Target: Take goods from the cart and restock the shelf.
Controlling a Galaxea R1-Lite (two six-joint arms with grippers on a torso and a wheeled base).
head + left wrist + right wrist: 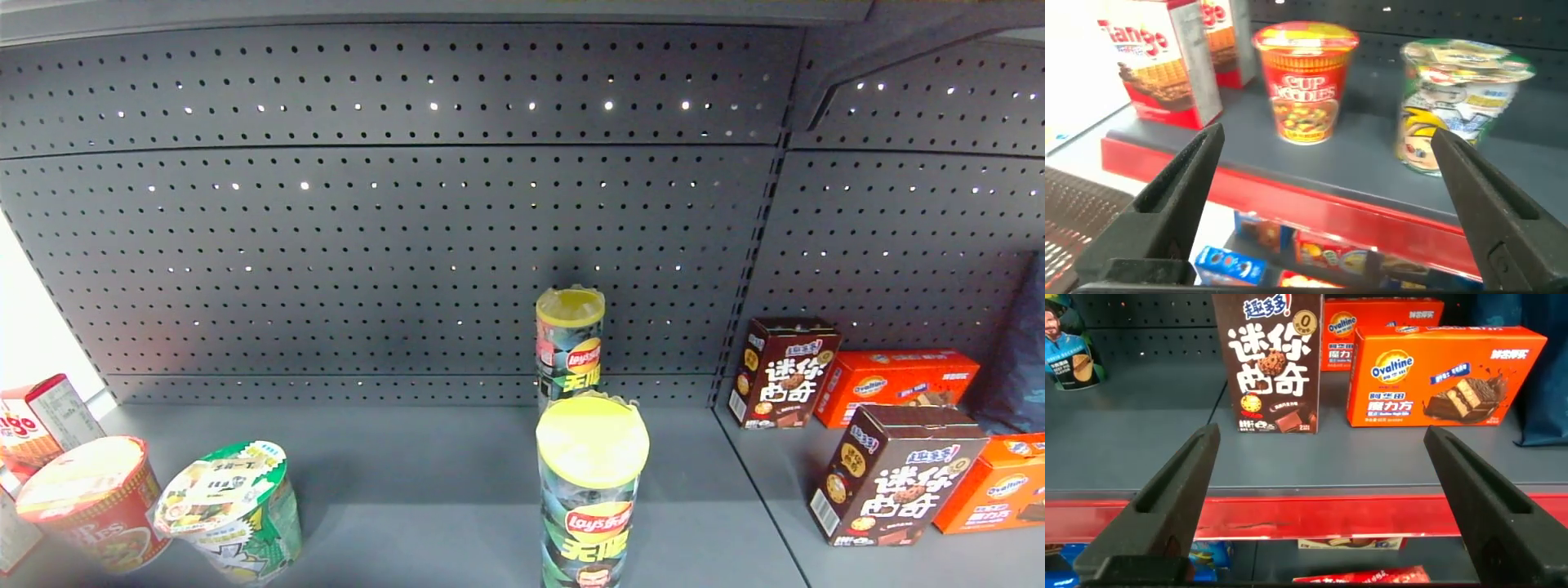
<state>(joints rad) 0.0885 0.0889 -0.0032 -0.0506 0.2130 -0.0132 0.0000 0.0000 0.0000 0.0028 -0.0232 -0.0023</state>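
Observation:
Two tall chip cans with yellow lids stand in a row on the grey shelf [424,490], the front can [589,490] close to me and the back can [569,343] near the pegboard. My left gripper [1327,175] hangs open in front of the shelf edge, facing a red cup of noodles [1305,82] and a green-lidded noodle cup [1458,102]. My right gripper [1323,478] is open too, empty, facing a dark brown cookie box [1264,363] and an orange chocolate box [1441,371].
Red wafer boxes [1167,61] stand at the shelf's left end. A second brown box [782,371] and orange box [894,384] sit further back on the right section. A red shelf lip [1315,516] runs along the front, with packaged goods [1290,257] on the level below.

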